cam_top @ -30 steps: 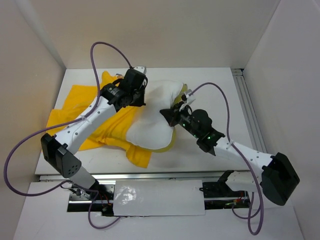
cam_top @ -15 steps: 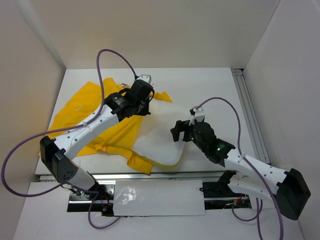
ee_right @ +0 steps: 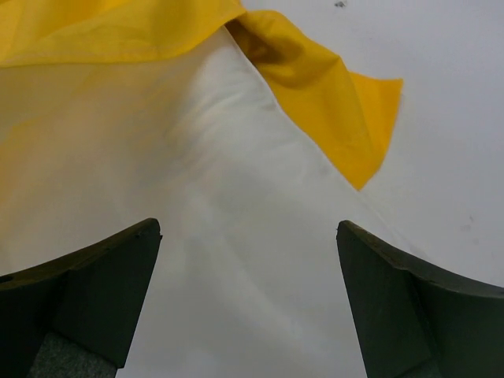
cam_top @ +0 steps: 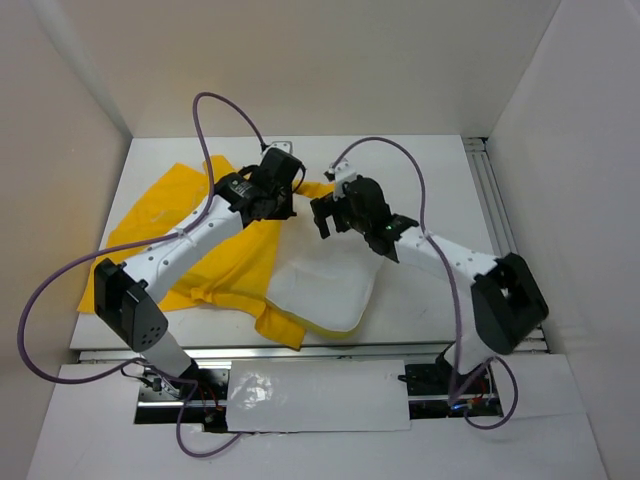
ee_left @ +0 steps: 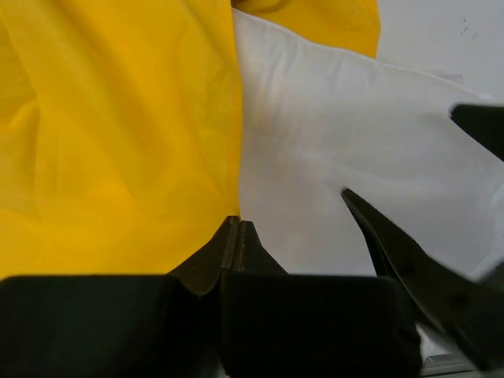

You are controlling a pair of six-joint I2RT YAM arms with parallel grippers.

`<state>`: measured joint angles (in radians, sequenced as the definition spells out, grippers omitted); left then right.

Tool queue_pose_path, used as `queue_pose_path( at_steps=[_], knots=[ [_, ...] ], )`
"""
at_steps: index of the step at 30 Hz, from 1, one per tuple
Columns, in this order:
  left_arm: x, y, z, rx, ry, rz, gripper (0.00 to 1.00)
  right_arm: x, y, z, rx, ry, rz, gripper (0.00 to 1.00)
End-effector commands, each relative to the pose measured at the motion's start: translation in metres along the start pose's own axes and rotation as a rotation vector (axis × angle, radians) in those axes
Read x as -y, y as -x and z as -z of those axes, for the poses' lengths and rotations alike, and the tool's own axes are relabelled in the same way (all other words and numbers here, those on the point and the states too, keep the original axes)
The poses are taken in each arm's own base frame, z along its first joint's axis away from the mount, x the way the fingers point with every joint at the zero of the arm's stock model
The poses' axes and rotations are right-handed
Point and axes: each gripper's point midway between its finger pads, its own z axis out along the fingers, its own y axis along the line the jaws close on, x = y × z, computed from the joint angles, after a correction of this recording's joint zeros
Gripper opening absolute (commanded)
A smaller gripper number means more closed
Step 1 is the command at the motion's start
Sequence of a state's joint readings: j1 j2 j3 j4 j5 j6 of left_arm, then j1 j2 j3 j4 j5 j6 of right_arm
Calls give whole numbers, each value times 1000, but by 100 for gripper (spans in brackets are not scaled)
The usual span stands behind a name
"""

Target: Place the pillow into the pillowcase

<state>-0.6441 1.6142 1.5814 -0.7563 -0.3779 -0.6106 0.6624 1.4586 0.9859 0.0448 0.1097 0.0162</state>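
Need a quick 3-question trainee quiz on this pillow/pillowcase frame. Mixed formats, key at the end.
1. True or false: the right gripper is open over the pillow.
2. How does the pillow sit relative to the pillowcase?
A) fully inside it
B) left end under the yellow fabric, right end exposed
C) lying apart from it
3. Fill in: the ____ gripper is pinched shut at the pillowcase edge.

Key: 1 true; 2 B; 3 left, meaning the left gripper.
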Motion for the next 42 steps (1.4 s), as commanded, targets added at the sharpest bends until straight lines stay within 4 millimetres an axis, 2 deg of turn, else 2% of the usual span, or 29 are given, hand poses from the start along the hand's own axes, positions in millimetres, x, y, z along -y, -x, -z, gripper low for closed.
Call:
queue_pose_path(
  at_steps=[1,2,3,4,5,6,9,12,13,14,15,16,17,18,19,20,23,24,25,26,28,31,34,35,36,37,39,40,42],
  knots=[
    [2,33,10,92,-15,68,0,-9,23,-39,54,179,75,100],
    [0,39,11,102,-13,78,0,-1,33,-49,76,198,92,100],
    [0,39,11,102,-13,78,0,-2,30,-57,68,237,102,100],
    [-5,44,11,111,-7,78,0,-12,11,-71,27,324,111,99],
    [-7,49,13,117,-12,79,0,-10,20,-80,47,346,136,99],
    [-10,51,12,119,-5,85,0,-14,1,-94,1,378,139,94],
    [-9,55,8,115,-15,76,0,-24,-4,-110,-12,448,157,91],
    [-9,61,8,121,-23,84,0,-31,-19,-127,-24,500,160,77],
    [-7,62,4,117,-20,83,0,-33,-30,-133,-44,518,153,65],
    [-6,63,1,114,-19,73,0,-38,-29,-133,-39,551,152,31],
    [-5,62,1,110,-27,72,0,-41,-20,-133,-24,560,139,9],
    [-8,65,-3,110,-17,80,0,-42,-15,-130,-17,568,132,0],
    [-5,69,-5,114,-19,82,0,-44,-4,-123,18,575,142,0],
    [-11,72,-8,116,3,105,0,-54,-12,-112,17,591,142,0],
    [-11,75,-10,124,16,116,0,-57,-4,-103,51,576,145,0],
    [-11,75,-11,118,19,114,0,-60,40,-78,190,554,188,0],
    [-5,85,-10,126,13,149,0,-72,70,-25,339,488,207,0],
    [-1,90,-10,131,-3,162,0,-77,53,-17,323,467,183,0],
    [4,91,-7,137,-14,159,0,-78,56,-7,353,459,169,0],
    [15,90,-2,140,-35,165,0,-81,75,12,440,459,162,0],
    [36,100,15,185,-112,164,0,-89,61,20,442,467,117,0],
    [79,93,47,201,-265,108,0,-87,66,22,490,411,57,0],
    [118,66,84,187,-410,28,0,-77,83,20,572,328,-21,0],
    [130,59,95,192,-465,16,0,-77,78,22,581,318,-36,0],
    [148,45,121,193,-554,-32,0,-73,90,28,644,297,-58,0],
    [154,21,120,149,-583,-64,0,-67,92,29,663,254,-108,0],
    [179,-11,144,108,-716,-118,0,-57,95,38,699,216,-149,0],
    [181,-30,146,70,-733,-124,0,-47,100,43,728,169,-205,0],
    [184,-55,150,31,-741,-144,0,-35,89,46,725,119,-269,0]
  ],
)
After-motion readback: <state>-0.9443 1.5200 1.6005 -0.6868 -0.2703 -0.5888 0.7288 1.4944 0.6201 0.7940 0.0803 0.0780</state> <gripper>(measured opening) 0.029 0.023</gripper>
